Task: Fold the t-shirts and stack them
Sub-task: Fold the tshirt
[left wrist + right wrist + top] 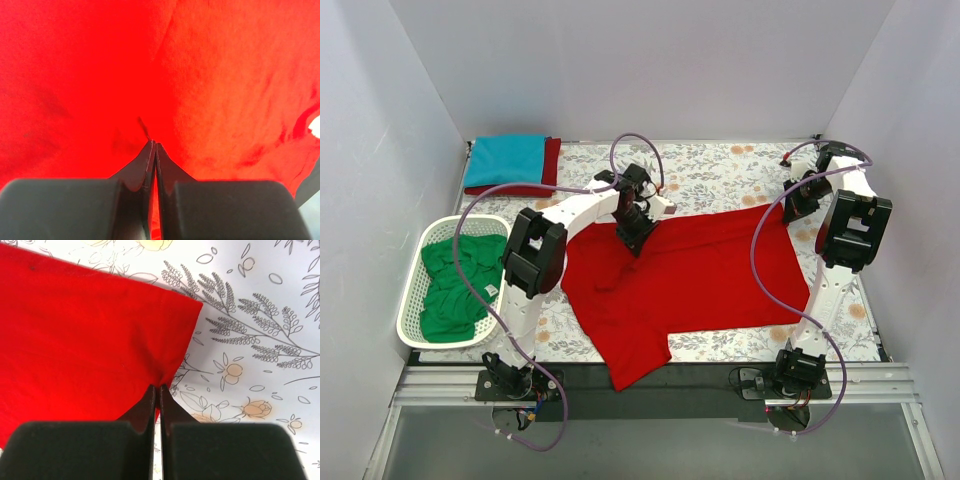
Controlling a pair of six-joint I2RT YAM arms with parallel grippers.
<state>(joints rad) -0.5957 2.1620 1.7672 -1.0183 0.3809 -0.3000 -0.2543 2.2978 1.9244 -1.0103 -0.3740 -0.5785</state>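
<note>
Fingers [156, 390] pinch red t-shirt [80, 340] edge.

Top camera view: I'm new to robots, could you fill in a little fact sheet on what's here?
Spread on table: bright red t-shirt, one end over the near edge
Left gripper: shut, pinching the bright red t-shirt away from its edges
Right gripper: shut, pinching its edge near a corner
Basket: white, holds a crumpled green t-shirt
Back left corner: folded teal t-shirt lying on a darker red t-shirt

Plain white walls [650, 60] around a floral-print tabletop [720, 165] (grey leaves, orange blossoms)
</note>
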